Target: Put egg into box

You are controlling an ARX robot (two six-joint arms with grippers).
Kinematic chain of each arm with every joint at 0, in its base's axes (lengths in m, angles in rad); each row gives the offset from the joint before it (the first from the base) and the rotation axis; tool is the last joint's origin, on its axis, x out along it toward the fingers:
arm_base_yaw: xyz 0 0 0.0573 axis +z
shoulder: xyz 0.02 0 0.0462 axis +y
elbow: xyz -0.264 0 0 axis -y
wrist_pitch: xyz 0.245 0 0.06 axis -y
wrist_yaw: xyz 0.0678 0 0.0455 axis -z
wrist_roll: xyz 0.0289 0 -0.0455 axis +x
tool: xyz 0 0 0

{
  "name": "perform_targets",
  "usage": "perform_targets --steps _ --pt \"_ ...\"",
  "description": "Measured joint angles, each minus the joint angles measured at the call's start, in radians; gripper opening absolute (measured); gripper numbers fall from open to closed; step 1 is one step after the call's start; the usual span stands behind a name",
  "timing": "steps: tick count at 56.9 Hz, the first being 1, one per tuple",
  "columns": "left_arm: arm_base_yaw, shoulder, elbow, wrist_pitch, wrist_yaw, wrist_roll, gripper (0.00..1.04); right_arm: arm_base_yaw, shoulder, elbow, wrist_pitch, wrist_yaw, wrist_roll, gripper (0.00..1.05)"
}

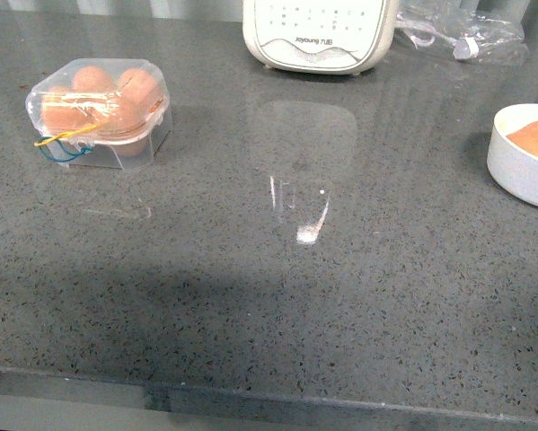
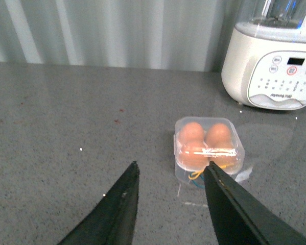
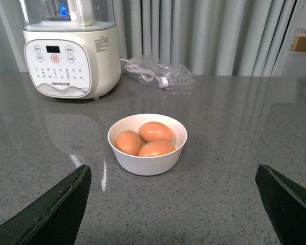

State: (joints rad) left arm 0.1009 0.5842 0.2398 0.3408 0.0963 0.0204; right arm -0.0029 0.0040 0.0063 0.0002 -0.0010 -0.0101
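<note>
A grey speckled stone surface filled the front view, bare in its near half, with neither arm showing there. Farther back on the left sat the box, its clear lid shut over four brown eggs and a yellow and a blue band trailing at its near edge; it looked full and closed, so by my judgement the loading was done or nearly so, and both arms hung back clear of it. On the right edge stood the white bowl, holding three more eggs in the right wrist view, probably the stock to draw from. The left gripper hovered short of the box with its dark fingers moderately apart, holding and touching nothing. The right gripper faced the bowl from near, its fingers spread very wide and empty as well. At the far edge stood a cream kitchen appliance, with a clear plastic bag to its right.
</note>
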Motion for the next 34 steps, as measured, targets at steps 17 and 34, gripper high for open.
perform_targets --steps 17,34 --pt "-0.100 -0.100 -0.096 -0.001 -0.095 -0.018 0.04 0.000 0.000 0.000 0.000 0.000 0.000 0.97" --pt "-0.100 -0.204 -0.161 -0.040 -0.097 -0.019 0.04 0.000 0.000 0.000 0.000 0.000 0.000 0.97"
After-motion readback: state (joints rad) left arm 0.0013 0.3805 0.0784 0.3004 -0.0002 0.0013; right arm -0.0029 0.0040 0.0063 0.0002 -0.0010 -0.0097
